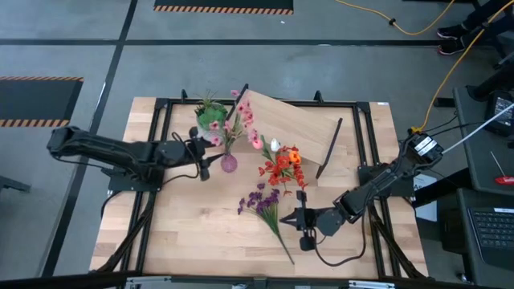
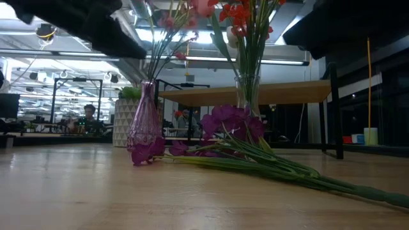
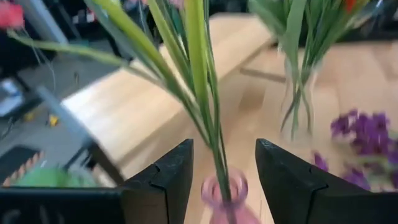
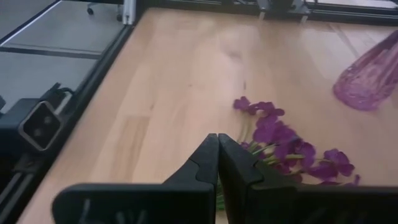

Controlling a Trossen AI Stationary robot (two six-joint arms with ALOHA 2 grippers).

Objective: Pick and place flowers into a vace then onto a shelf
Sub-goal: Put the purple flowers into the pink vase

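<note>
Presently, item one: the left gripper (image 3: 224,177), fingers (image 3: 165,180) standing apart and gripping nothing, is flanking the mouth of the pink vase (image 3: 225,198). The gap is letting the green stalks (image 3: 199,87) standing in that vase pass freely between the fingers, so this reads as a release with the stems lodged in the neck.

Item two: the pink vase (image 1: 229,163) is standing upright toward the worktop's (image 1: 185,233) far-left quarter, pink blossoms (image 1: 245,120) leaning over the shelf's near corner.

Item three: the right gripper (image 4: 217,163), fingers pressed together and holding nothing, is hovering near the worktop's near-right edge, pointed along the purple clusters (image 4: 283,140); probably it is waiting beside the next stem to be lifted.

Item four: the purple clusters (image 1: 261,201) are lying flat mid-worktop, their stalk running toward the near edge, not yet in a vase.

Item five: a clear vase (image 2: 248,92) is carrying the red and orange blooms (image 1: 281,167), just beside the shelf's near edge.

Item six: the shelf (image 1: 293,128) is sitting tilted at the worktop's far side, its board bare, so no vase is on it yet.

Item seven: a spiky green plant (image 1: 210,112) is sitting at the far-left.
</note>
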